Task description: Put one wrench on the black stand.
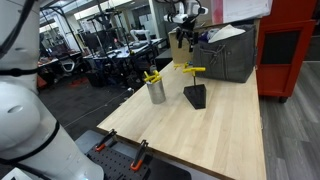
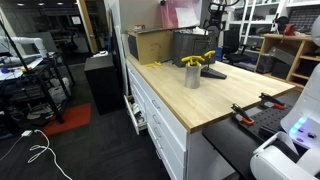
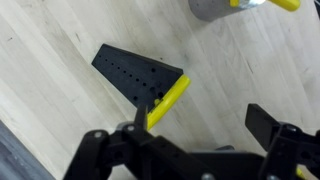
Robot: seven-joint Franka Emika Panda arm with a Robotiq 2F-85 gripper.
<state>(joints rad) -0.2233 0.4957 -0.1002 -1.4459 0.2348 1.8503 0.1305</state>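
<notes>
The end effector [image 3: 200, 132] hangs with its jaws spread wide and nothing between them. In the wrist view its dark fingers [image 3: 140, 128] frame the bottom of the picture. In an exterior view the end effector [image 1: 184, 36] is high above the desk [image 1: 225, 130], well clear of everything on it.

Below it in the wrist view lies the wrench [image 3: 168, 100], bright yellow. It stands upright in the black stand [image 3: 132, 70], with one end of its handle jutting past the stand's edge. In an exterior view the wrench [image 1: 190, 69] shows as a yellow bar held above the black stand [image 1: 195, 97] by its thin dark shaft. The stand sits toward the end of the desk where the grey box [image 1: 228, 55] is, about midway between the long edges.

Just beside the stand, nearer one long edge, the silver cup [image 1: 157, 92] holds the other yellow wrenches [image 1: 150, 77].

Judged from this, the placing step looks done: one wrench is in the stand and free of the jaws. What remains is probably only the retreat, which calls for a clean move away from the stand. A brush against the jutting end could tilt the wrench in the stand.
</notes>
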